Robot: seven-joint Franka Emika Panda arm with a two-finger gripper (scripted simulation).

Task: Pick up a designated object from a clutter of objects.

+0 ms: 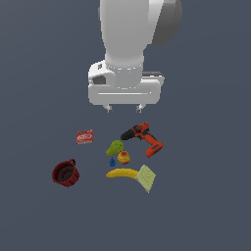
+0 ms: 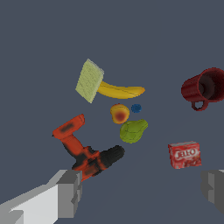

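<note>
Exterior view: pick not begun, drill [image 1: 143,138] untouched on floor.
Gripper [image 1: 124,107] hangs above clutter, upper centre of frame, jaws spread wide & empty; wrist view confirms, w/ one finger [image 2: 70,192] at lower left, other at lower right edge, nothing between. Drill lies on its side right of centre, just above pear [image 1: 115,147] & orange-red fruit [image 1: 124,157]; banana [image 1: 122,172], sponge [image 1: 146,178] below. Red box [image 1: 85,137], pot [image 1: 65,173] well apart at left. Judgement: approach only; descent, alignment over drill, closing, lift all outstanding.

Plain dark slate-blue floor [image 1: 206,206] fills both views; lighting seems even, shadowless.
</note>
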